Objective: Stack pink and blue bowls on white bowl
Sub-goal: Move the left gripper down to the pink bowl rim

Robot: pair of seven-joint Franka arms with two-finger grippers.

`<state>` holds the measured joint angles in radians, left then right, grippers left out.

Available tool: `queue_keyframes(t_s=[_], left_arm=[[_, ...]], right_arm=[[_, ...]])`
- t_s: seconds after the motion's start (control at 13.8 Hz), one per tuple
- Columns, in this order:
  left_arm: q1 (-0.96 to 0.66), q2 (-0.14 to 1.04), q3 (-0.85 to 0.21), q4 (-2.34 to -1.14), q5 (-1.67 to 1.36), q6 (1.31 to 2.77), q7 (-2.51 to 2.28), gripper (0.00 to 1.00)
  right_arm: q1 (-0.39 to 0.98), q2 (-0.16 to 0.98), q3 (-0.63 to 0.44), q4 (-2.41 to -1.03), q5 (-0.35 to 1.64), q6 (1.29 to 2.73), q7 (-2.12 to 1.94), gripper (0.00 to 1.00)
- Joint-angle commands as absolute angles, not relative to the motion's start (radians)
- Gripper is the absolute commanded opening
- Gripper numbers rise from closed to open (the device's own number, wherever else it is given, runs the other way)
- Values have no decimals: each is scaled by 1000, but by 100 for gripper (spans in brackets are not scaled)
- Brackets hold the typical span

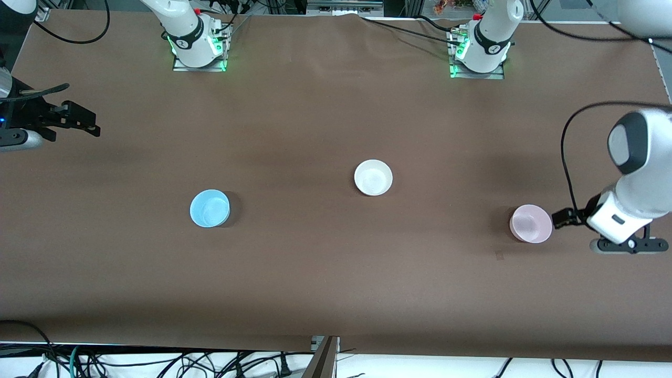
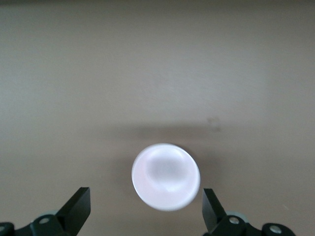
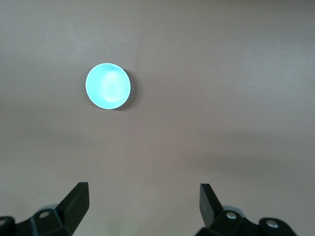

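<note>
Left gripper (image 2: 145,209) spread wide, empty, high above pink bowl (image 2: 166,176); lower over rim, pinch gently. Right gripper (image 3: 143,206) open, waiting.

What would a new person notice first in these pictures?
Three small bowls stand apart on the brown table: the blue bowl toward the right arm's end, the white bowl in the middle, the pink bowl toward the left arm's end. The open left gripper is high above the pink bowl.
</note>
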<state>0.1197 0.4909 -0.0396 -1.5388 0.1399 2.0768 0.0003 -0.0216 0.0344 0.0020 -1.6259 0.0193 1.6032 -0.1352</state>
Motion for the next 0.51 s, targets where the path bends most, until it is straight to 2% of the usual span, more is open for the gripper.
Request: queue_keyframes(t_s=[0.0, 0.22, 0.43], left_arm=[[159, 601, -44, -1500, 161, 2207, 81, 100], [193, 681, -44, -1503, 160, 2313, 159, 100], [201, 689, -48, -1578, 155, 2299, 187, 100]], right_arm=[[-23, 38, 6, -1612, 5, 1589, -149, 99], [-23, 38, 6, -1612, 5, 1589, -149, 100], [-23, 40, 6, -1612, 5, 1589, -149, 99]])
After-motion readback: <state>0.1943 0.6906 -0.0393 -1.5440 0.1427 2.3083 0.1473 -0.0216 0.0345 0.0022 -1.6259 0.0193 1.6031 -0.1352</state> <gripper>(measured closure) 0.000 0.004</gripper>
